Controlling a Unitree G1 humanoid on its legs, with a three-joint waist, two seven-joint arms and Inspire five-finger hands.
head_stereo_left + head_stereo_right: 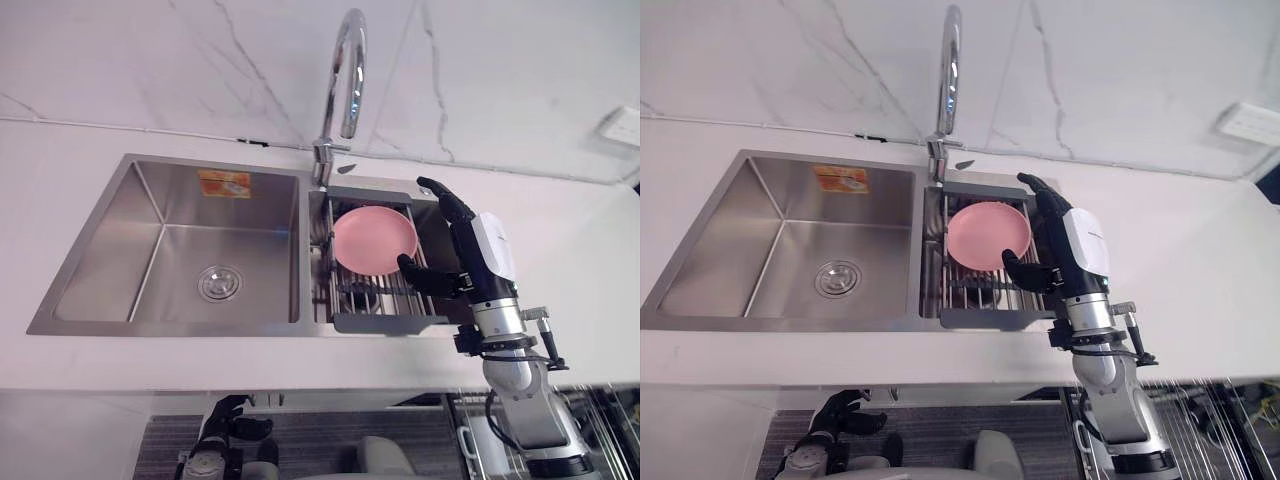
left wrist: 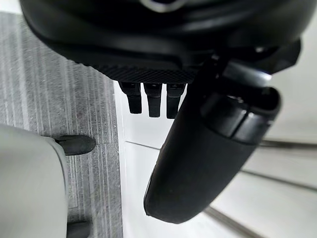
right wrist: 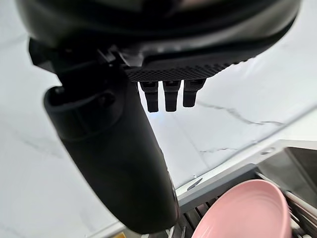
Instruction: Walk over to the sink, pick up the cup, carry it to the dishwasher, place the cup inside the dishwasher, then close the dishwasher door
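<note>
Along the white desk [image 1: 90, 140], smooth and matt, we see a double steel sink [image 1: 130, 290] set flush, backed by a white marble-look wall [image 1: 150, 60] with thin grey veins. A chrome gooseneck faucet [image 1: 345, 70] rises at 12 o'clock of the divide between the basins. The wide left basin is brushed metal with a round ribbed strainer [image 1: 219, 283] in its floor and an orange-and-yellow sticker [image 1: 224, 183] on its back wall, its print too small for us to read. The narrower right basin carries a grey drain rack [image 1: 385, 322] with metal bars. We find no cup; a round, glossy pink bowl [image 1: 374, 238] leans tilted in that rack.

Our right robot hand [image 1: 462, 240] hangs over the rack at 3 o'clock of the bowl, fingers stretched wide toward 12 o'clock and thumb pointing at the bowl's lower rim, gripping nothing. Our left robot hand [image 1: 225, 412] hangs low at 7 o'clock, below the desk edge, relaxed and empty above a grey striped floor [image 2: 74, 109]. A white socket [image 1: 625, 125] sits on the wall at 2 o'clock.
</note>
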